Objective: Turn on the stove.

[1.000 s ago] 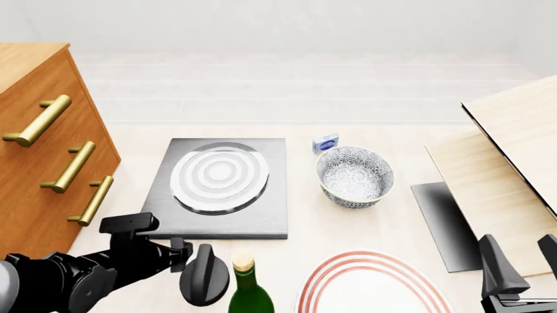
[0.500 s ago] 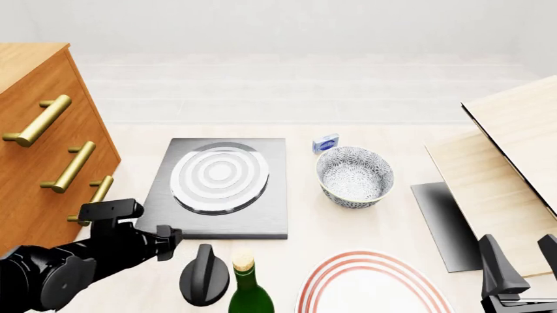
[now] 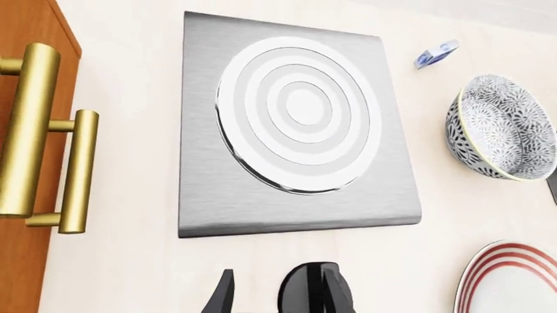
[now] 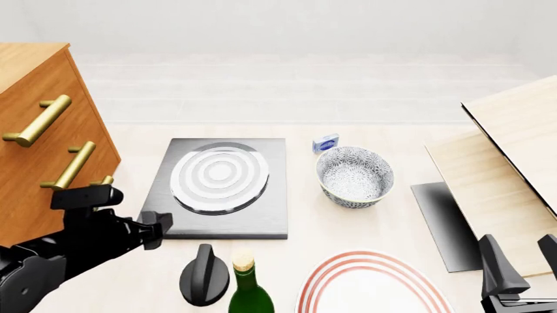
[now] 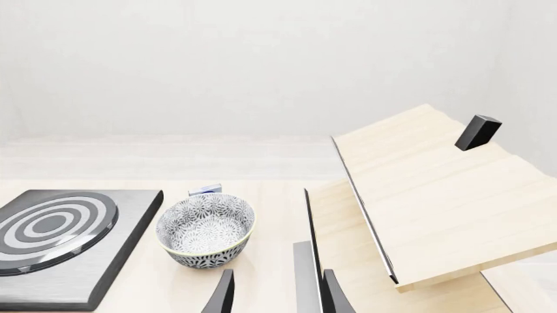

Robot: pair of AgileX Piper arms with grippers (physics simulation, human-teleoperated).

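The stove is a dark-grey square slab (image 4: 261, 218) with silver-white burner rings (image 4: 219, 176); it also shows in the left wrist view (image 3: 383, 195) and the right wrist view (image 5: 122, 251). Its separate black ridged knob (image 4: 205, 275) lies on the table in front of the slab, next to a bottle. My left gripper (image 4: 155, 229) is open and empty, to the left of the knob and apart from it. In the left wrist view the knob (image 3: 303, 290) shows by one of the gripper's (image 3: 278, 297) fingertips at the frame edge. My right gripper (image 4: 522, 264) is open and empty at the near right.
A wooden drawer cabinet (image 4: 35, 130) with brass handles stands at the left. A patterned grey bowl (image 4: 354, 176), a small blue-white box (image 4: 325, 143), a red-rimmed white plate (image 4: 370, 287) and a green bottle (image 4: 248, 290) are near the stove. Slanted wooden boards (image 4: 513, 156) and a dark panel (image 4: 444, 222) are at the right.
My left gripper has drawn back from the knob, moving left and away from it. The knob, stove and right arm have not moved.
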